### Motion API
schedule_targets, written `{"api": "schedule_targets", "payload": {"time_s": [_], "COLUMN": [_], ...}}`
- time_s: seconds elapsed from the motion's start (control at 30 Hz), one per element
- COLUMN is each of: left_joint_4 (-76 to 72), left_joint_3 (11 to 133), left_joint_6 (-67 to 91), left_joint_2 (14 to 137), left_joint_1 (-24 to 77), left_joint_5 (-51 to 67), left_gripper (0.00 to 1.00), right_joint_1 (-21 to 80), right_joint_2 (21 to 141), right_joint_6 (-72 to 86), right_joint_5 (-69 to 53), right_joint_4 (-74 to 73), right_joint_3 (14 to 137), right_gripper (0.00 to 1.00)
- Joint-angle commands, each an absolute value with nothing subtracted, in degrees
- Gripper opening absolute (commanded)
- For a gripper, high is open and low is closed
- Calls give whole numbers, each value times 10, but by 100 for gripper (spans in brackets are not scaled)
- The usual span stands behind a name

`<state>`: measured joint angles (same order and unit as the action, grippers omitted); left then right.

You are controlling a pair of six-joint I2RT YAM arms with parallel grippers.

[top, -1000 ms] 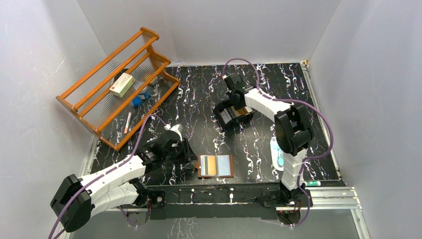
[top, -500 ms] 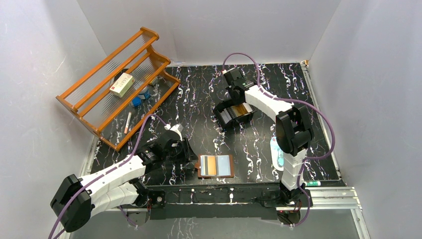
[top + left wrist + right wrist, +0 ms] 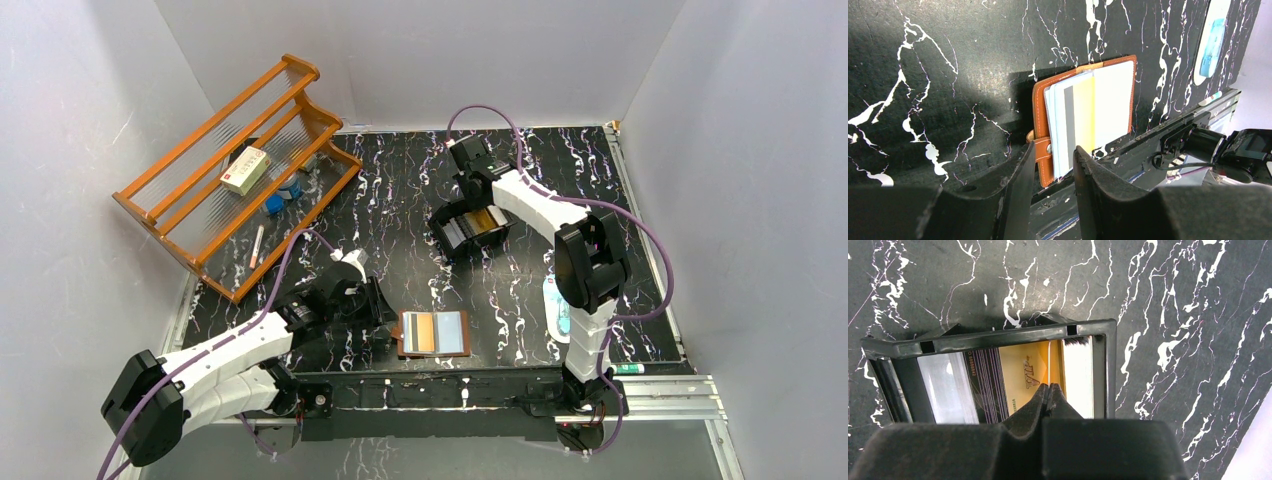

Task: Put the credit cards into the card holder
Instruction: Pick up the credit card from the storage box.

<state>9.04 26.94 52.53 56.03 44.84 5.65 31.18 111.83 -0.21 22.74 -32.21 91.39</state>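
The black marbled worktop point(image 3: 400, 200) spreads under both my arms, matte and veined with white. The slatted wooden rack point(image 3: 296, 68) stands far off beyond my left claw. In the last second only my right arm has moved: the wrist has drawn up and slightly back from the black plastic tray point(image 3: 1088, 329) below it. My left arm and the card holder point(image 3: 434, 333) have not shifted.

My right claw point(image 3: 1048, 387) is pinched almost shut. A thin pale line runs straight out from between the tips, and I take it for a credit card point(image 3: 1049, 360) held edge-on. I judge that I have just plucked one card and am starting to lift it clear. The carry across to the holder is still to come. Under that claw the tray has a rigid, notched rim and holds a glossy gold VIP card point(image 3: 1023, 370), with a clear-sheened one to its left.

My left claw point(image 3: 1053, 150) stands narrowly parted, holding nothing, with the holder just ahead of its tips. The holder lies open and flat, made of tan stitched leather. A grey-and-gold striped card point(image 3: 1083, 115) and a white card point(image 3: 1113, 100) are already tucked in its pale sleeves. Its small round metal snap point(image 3: 1048, 148) sits right between my left fingers.
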Motion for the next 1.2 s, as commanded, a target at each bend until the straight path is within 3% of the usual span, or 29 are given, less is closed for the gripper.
{"api": "schedule_targets", "payload": {"time_s": [0.0, 0.3, 0.63, 0.97, 1.17], "left_joint_4": [87, 88, 167, 154, 64], "left_joint_3": [268, 289, 420, 503, 506], "left_joint_6": [526, 515, 452, 479, 510], "left_joint_2": [551, 558, 577, 565, 541], "left_joint_1": [449, 449, 448, 449, 449], "left_joint_5": [63, 69, 7, 31, 96], "left_gripper": [33, 33, 38, 41, 44], "right_joint_1": [311, 311, 312, 312, 312], "right_joint_2": [1093, 1042, 924, 728, 603], "right_joint_6": [2, 49, 146, 266, 450], "right_joint_5": [225, 177, 60, -117, -228], "right_joint_4": [-326, -355, -341, -171, 58], "right_joint_3": [950, 955, 903, 699, 518], "right_gripper": [2, 0, 0, 0, 0]}}
